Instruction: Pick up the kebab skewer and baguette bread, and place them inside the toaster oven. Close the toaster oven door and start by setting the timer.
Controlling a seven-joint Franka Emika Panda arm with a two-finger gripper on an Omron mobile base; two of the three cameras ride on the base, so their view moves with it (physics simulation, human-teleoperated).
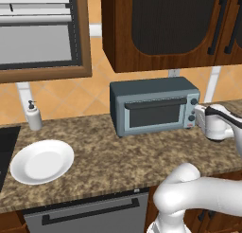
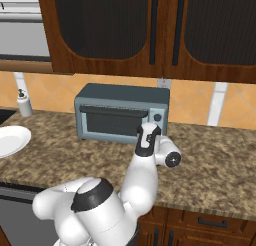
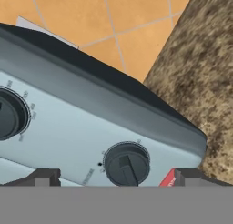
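Note:
The blue-grey toaster oven stands on the counter against the tiled wall. Its dark glass toaster oven door is shut, bar handle along the top. My gripper is right in front of the oven's knob panel. In the hand view the gripper is open, its fingertips on either side of the lower round knob; the other knob sits at the left edge. Neither fingertip touches the knob. The kebab skewer and baguette bread are out of view.
A white plate lies on the granite counter at the left. A soap dispenser stands by the wall. Dark wood cabinets hang above the oven, and a dishwasher front is below the counter edge.

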